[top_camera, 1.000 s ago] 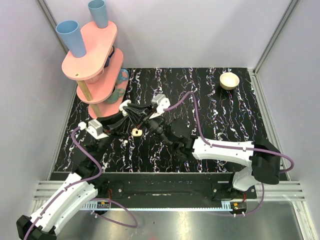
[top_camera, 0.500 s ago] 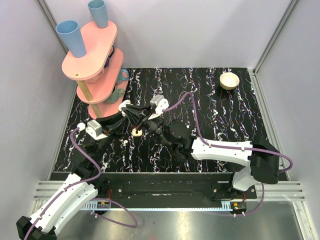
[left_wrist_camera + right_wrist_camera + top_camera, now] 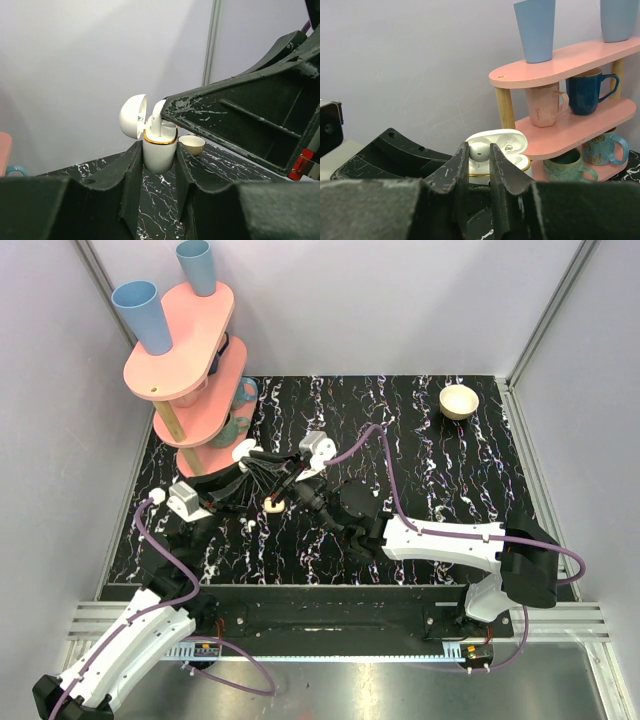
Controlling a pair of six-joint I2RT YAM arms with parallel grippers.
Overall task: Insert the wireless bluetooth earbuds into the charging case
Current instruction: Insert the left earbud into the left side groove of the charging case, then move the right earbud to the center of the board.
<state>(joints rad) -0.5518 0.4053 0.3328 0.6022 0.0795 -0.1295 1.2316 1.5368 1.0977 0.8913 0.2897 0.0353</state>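
The charging case (image 3: 159, 150) is white with a thin gold rim, and the earbud (image 3: 156, 119) is white. The fingers (image 3: 131, 185) are black with pale scuffs. The table (image 3: 430, 450) is black with white marbled veins. The shelf (image 3: 190, 335) is pink; its cups (image 3: 143, 316) are light blue and its mugs (image 3: 586, 93) pale pink, navy and teal. The bowl (image 3: 459, 401) is cream.

earbud (image 3: 157, 119) lower end hidden in charging case (image 3: 159, 154), blue cup (image 3: 536, 27) cropped

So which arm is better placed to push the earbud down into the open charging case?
Right. The right hand grips the earbud right at the mouth of the open charging case. The left hand is shut on the case, holding it upright, so it should only steady it.
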